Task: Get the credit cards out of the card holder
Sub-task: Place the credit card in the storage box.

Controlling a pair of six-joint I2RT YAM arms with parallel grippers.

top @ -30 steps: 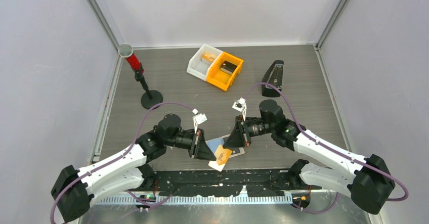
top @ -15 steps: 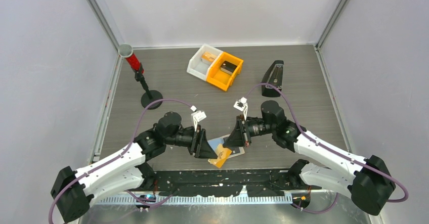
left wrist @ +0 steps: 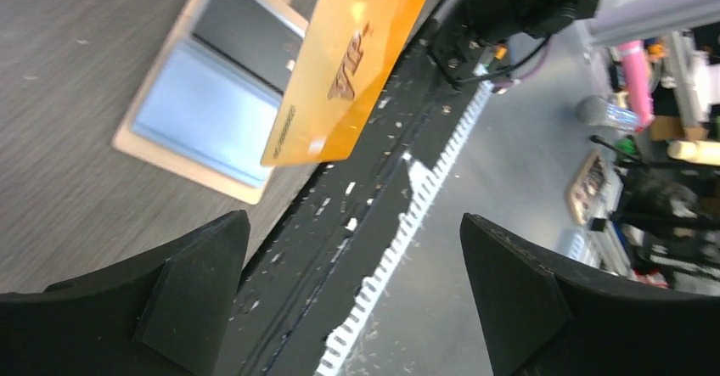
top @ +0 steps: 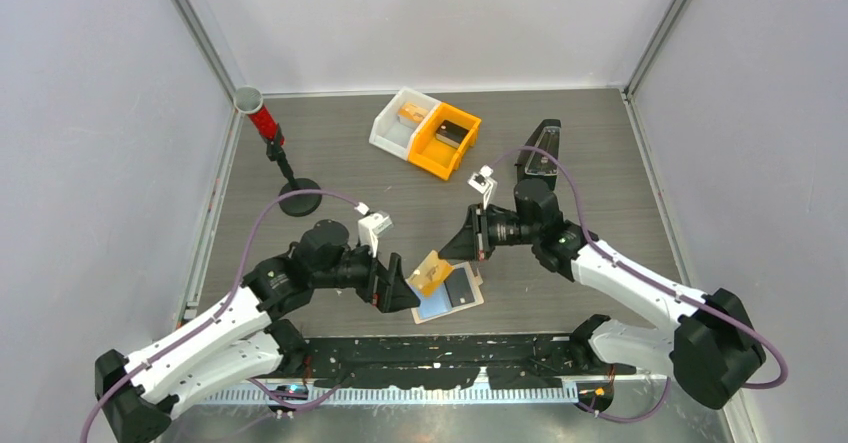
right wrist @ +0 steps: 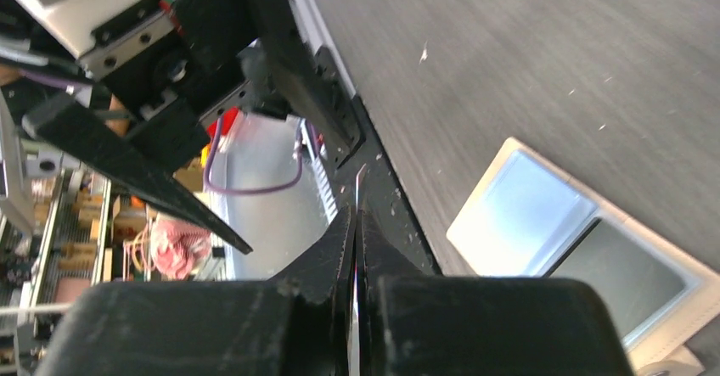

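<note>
At the near edge, right gripper (top: 443, 259) pinches orange card (top: 430, 272) free; left gripper (left wrist: 357, 249) gapes; blue card (left wrist: 199, 113), grey card (left wrist: 246, 32) remain in holder (left wrist: 170, 159).

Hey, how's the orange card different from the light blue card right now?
The orange card is lifted and tilted, pinched in the right pincer; the light blue card lies flat on the card holder. The orange card shows printed lettering; the light blue card looks plain. Both are thin rectangular cards of similar size.
</note>
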